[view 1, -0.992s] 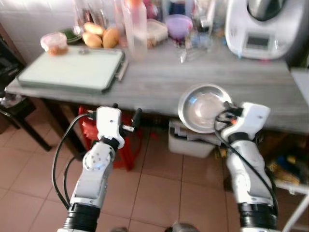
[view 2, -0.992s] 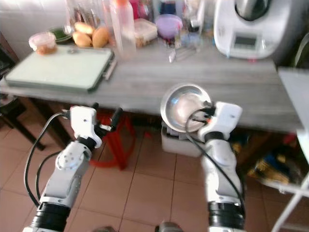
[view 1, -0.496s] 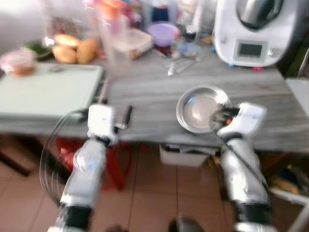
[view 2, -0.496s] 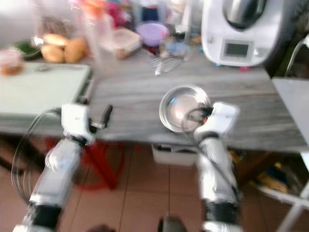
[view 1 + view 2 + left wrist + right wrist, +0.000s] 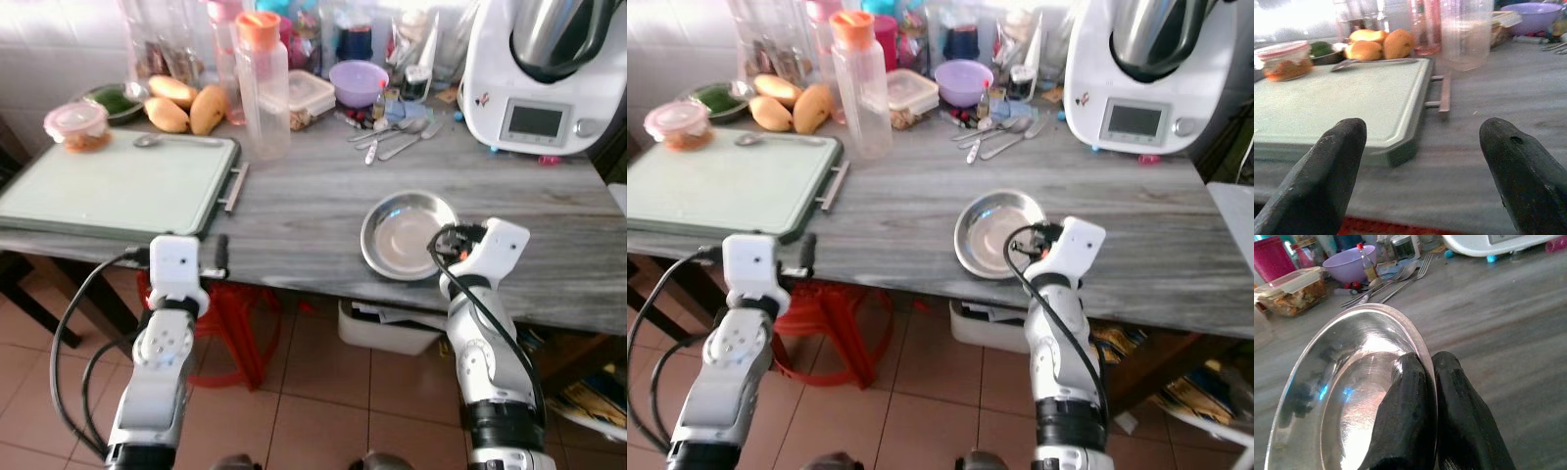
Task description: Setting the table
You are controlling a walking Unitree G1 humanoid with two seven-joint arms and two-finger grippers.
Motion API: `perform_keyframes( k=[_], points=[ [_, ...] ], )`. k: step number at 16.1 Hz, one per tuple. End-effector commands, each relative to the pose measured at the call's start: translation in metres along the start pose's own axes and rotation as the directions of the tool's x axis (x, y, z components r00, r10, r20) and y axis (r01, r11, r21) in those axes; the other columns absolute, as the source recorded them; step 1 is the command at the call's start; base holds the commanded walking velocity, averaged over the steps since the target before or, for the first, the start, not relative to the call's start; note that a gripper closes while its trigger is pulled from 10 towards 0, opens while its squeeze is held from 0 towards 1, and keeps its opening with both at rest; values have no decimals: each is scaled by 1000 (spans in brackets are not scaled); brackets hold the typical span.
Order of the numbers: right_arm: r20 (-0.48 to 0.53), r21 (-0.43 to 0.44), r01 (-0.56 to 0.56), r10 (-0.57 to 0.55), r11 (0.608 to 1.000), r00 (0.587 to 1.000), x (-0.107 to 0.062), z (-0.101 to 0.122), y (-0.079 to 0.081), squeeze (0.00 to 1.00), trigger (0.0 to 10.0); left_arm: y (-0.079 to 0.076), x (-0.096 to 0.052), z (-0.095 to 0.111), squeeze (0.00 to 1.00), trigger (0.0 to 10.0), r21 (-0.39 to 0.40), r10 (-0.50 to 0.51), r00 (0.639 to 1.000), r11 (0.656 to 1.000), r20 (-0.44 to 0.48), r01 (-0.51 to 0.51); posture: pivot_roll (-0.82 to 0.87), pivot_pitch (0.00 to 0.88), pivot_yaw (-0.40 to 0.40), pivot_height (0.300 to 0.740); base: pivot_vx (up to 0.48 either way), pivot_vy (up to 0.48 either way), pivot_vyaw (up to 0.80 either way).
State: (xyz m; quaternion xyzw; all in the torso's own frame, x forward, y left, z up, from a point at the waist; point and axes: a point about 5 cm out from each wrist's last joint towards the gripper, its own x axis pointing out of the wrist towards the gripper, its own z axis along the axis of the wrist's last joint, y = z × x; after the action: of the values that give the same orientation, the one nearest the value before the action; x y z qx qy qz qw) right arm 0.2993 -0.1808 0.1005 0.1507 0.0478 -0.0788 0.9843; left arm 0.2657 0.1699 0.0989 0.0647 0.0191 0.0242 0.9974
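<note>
The steel bowl [image 5: 407, 236] is held just above the grey worktop [image 5: 313, 196] near its front edge, its near rim pinched between the two black fingers of the right gripper [image 5: 1426, 382]. Behind it lie loose spoons and forks [image 5: 390, 137], a purple bowl [image 5: 358, 80] and a white kitchen machine [image 5: 542, 73]. The left gripper [image 5: 1422, 161] hangs spread wide before the worktop's edge, facing a pale green cutting board [image 5: 113, 184].

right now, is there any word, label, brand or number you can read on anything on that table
No text can be read.
White kitchen machine with steel jug: its grey display panel is too small to read.
Small bottle with red cap: label blurred.
Round jar with pink lid: no lettering legible.
Shallow round steel dish in the right claw: unmarked.
</note>
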Motion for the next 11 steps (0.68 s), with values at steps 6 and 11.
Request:
perform_keyframes(
  k=[6,11],
  points=[
    [-125,174,35,-13,984,992,7,-16,1,0,10000,-2,-6,-1,0,10000,-22,-30,998,999,-46,29,36,0,12,740,0,0,0],
    [-197,186,20,18,982,980,22,-18,5,0,10000,-11,-5,7,0,10000,-40,-93,995,995,-23,92,38,0,17,740,0,0,0]
  ],
)
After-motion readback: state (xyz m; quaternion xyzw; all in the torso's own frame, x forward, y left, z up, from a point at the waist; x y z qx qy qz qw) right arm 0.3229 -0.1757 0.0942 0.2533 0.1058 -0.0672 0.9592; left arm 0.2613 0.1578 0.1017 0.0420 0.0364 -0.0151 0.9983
